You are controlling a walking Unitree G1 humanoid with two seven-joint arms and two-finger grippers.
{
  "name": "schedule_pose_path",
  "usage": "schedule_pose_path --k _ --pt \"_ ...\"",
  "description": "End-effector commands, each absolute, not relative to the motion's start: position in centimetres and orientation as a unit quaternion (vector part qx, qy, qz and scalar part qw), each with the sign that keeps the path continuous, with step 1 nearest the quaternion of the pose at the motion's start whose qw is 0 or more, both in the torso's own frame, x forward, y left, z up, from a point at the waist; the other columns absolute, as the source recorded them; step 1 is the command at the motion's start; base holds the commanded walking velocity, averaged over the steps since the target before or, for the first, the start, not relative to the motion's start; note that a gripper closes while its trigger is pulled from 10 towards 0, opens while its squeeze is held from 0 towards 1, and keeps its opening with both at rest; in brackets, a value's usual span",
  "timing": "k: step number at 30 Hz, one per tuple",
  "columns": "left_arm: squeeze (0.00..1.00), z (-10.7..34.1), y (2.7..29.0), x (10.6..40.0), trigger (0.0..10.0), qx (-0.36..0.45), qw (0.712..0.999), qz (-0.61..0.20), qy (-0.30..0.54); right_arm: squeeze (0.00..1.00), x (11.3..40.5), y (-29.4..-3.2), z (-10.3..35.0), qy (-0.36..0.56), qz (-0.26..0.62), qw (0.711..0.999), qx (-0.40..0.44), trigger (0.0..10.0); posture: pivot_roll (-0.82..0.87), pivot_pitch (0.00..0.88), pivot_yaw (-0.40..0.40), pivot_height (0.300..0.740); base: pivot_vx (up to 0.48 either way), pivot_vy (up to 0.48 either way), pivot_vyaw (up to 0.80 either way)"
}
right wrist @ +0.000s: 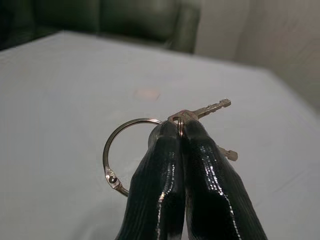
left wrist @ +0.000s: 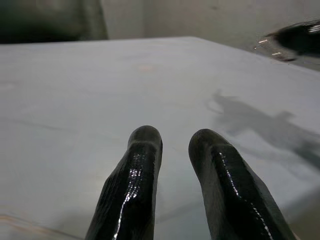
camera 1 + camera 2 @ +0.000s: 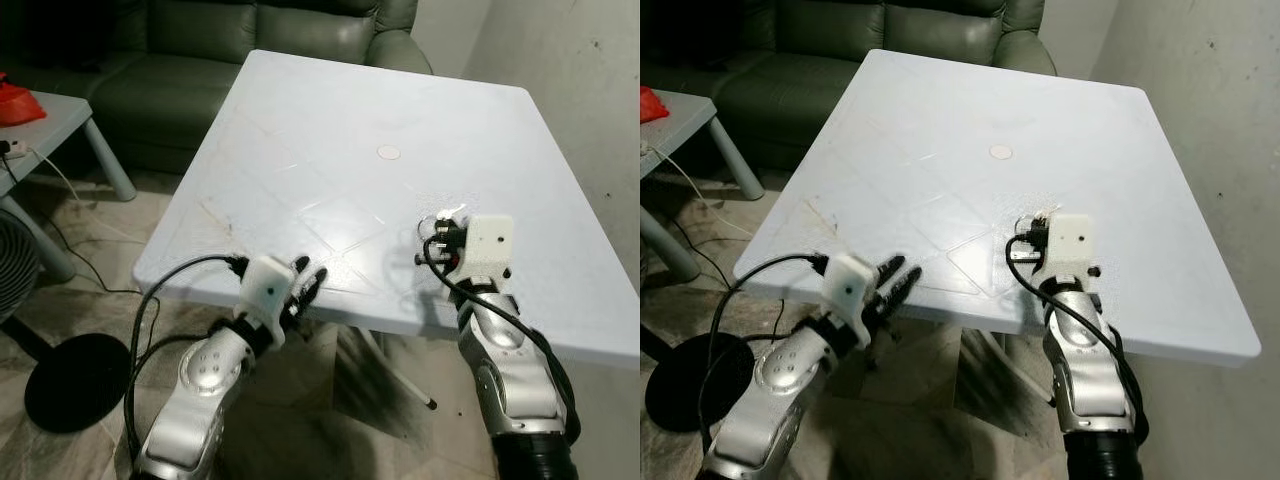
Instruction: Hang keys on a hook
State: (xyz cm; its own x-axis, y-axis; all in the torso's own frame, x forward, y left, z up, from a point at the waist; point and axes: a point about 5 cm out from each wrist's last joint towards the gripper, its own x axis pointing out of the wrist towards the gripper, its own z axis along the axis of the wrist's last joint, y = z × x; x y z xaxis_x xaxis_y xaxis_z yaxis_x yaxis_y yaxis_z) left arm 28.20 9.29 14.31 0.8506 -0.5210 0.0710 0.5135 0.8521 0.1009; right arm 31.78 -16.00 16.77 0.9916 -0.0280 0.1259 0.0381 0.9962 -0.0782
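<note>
Right gripper (image 1: 181, 131) over the right near part of the white tabletop (image 3: 330, 130), fingers (image 1: 155, 185) pressed together on the keys (image 1: 202, 111), pinching at the key head where the ring (image 1: 122, 150) passes through. Ring sticks out to one side of the fingers, one key blade points beyond the tips, a second blade shows behind them.

Left gripper (image 3: 305, 285) at the near edge of the tabletop, fingers (image 2: 137, 180) a narrow gap apart, holding nothing.

No hook seen in these frames; sofa (image 3: 250, 40) beyond the far edge, wall on the right.

Risks, as judged:
- Pinch sits on a thin metal edge, so keys may pivot or slip out when the arm swings
- Ring hangs off-axis, so its opening may miss the hook
- Hook must be found first; walking could jolt the grip
</note>
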Motion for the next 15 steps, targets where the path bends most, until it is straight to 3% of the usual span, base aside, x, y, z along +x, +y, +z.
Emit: schedule_pose_path --k 1,3,4,11,15 --pt "0.00 14.8 10.0 29.3 10.0 0.032 0.969 -0.239 -0.053 0.00 32.1 -16.9 17.8 -0.090 -0.053 0.993 -0.062 1.6 -0.12 0.043 -0.059 0.740 0.000 0.000 0.00" --pt "0.00 14.8 10.0 29.3 10.0 0.032 0.969 -0.239 -0.053 0.00 32.1 -16.9 17.8 -0.090 -0.053 0.993 -0.062 1.6 -0.12 0.043 -0.059 0.740 0.000 0.000 0.00" --pt "0.00 15.5 10.5 30.4 10.0 0.032 0.973 -0.221 -0.060 0.00 32.3 -17.2 18.5 -0.110 -0.069 0.988 -0.087 10.0 -0.12 0.034 -0.064 0.740 0.000 0.000 0.00" --pt "0.00 17.3 12.4 32.8 10.0 -0.003 0.980 -0.178 -0.087 0.00 31.6 -16.8 19.5 -0.187 0.038 0.981 -0.029 10.0 -0.13 0.005 -0.062 0.740 0.000 0.000 0.00" --pt "0.00 17.5 13.8 33.7 10.0 -0.031 0.984 -0.150 -0.087 0.00 31.5 -17.1 19.3 -0.196 0.041 0.979 -0.031 10.0 -0.14 0.000 -0.055 0.740 0.000 0.000 0.00"
